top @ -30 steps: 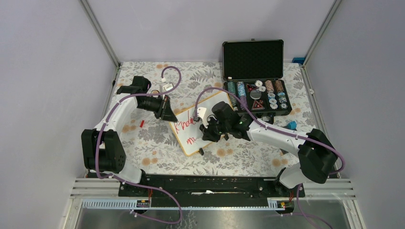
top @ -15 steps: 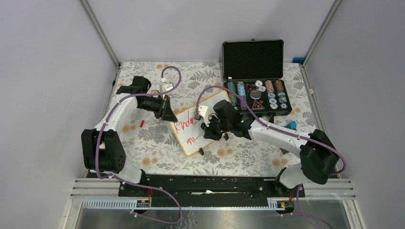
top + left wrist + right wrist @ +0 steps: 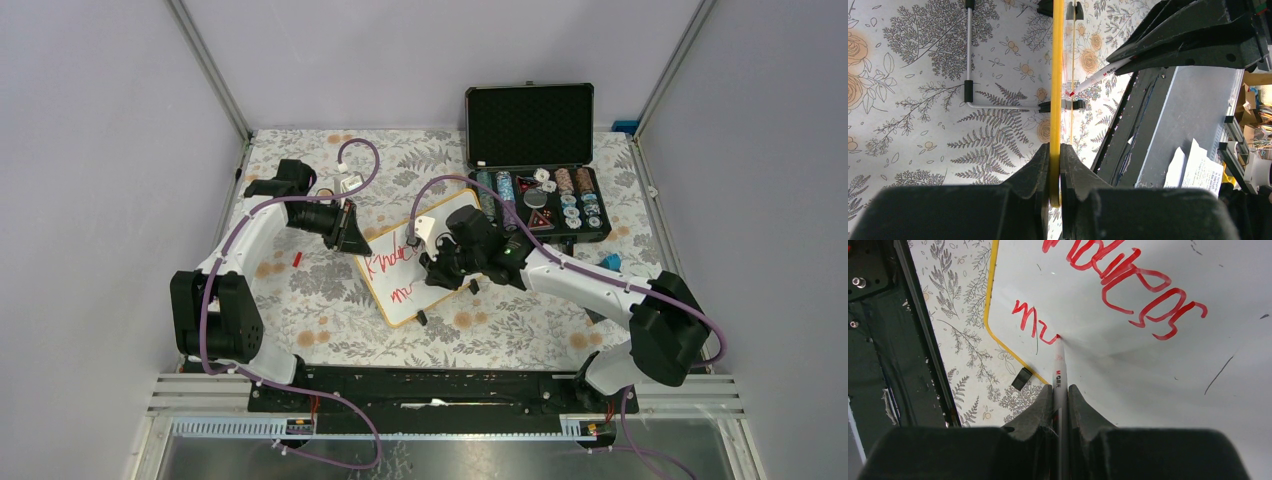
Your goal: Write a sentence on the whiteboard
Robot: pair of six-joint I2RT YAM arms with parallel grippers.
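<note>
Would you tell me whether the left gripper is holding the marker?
No, the left gripper clamps the whiteboard, while the marker sits in the right gripper.

Far right on floral-print worktop (image 3: 320, 290): open black case (image 3: 530, 125) stocked with coloured chips (image 3: 575, 190). At left, small red piece (image 3: 298, 258) lying flat.

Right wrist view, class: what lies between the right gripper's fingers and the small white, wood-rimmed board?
A slim white marker with a red tip, clamped in the right gripper, tip touching the whiteboard at the red lettering. The right wrist view shows it.
</note>
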